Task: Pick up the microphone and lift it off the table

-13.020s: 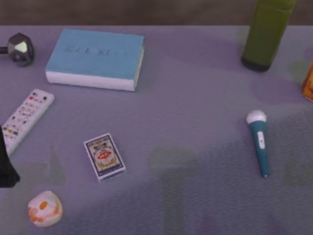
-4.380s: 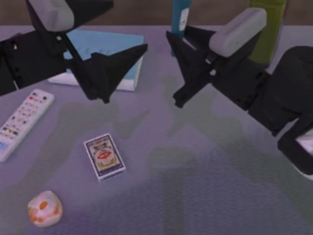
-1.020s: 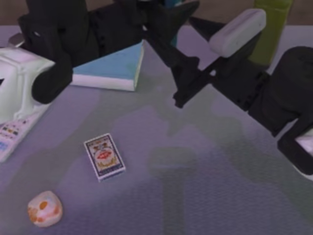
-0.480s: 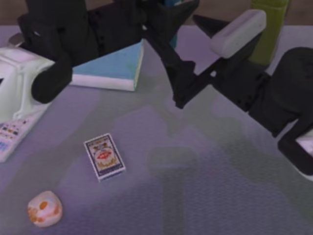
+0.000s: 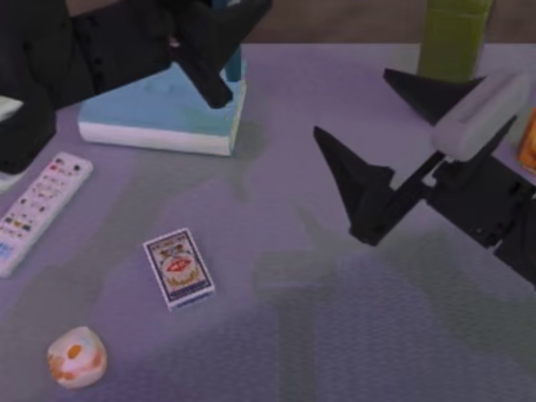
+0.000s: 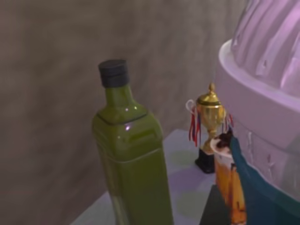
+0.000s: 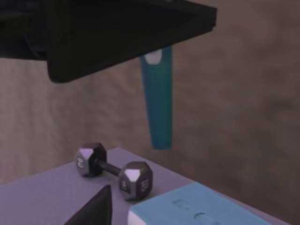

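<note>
My left gripper (image 5: 224,75) is raised over the back left of the table (image 5: 276,335) and is shut on the microphone (image 5: 234,64), of which only a teal strip shows in the top view. In the right wrist view the teal handle (image 7: 157,103) hangs point-down, clear of the table, below the left gripper's black fingers (image 7: 117,33). The left wrist view shows the white head (image 6: 267,89) very close. My right gripper (image 5: 352,105) stands open and holds nothing at the right middle, well apart from the microphone.
A blue book (image 5: 159,113) lies under the left gripper. A white remote (image 5: 38,201), a card deck (image 5: 178,268) and a round white-orange object (image 5: 75,356) lie at the left. A green bottle (image 5: 452,38), a trophy (image 6: 209,126) and a dumbbell (image 7: 115,171) stand at the back.
My right gripper has let go and drawn back to the right and toward the front. The left gripper has shifted left, with the microphone in it.
</note>
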You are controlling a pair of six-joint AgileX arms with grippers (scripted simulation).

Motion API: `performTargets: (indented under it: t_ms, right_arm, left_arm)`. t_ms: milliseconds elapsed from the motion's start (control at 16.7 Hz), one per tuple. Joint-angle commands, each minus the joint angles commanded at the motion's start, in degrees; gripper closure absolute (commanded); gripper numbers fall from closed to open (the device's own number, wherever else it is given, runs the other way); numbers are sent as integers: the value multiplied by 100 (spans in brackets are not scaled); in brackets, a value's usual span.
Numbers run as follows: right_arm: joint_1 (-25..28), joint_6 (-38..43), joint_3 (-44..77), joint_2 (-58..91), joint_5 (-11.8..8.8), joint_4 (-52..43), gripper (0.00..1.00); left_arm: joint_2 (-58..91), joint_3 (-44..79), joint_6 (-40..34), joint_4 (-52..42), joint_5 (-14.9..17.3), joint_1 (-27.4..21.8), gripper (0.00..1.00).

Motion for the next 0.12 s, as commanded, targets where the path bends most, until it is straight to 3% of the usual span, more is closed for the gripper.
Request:
performTargets:
  t_ms: [120]
  right_arm:
    - [-7,1,-74,-74,-21,15,0]
  left_arm:
    - [-30,-29,4,-5,56,60,100]
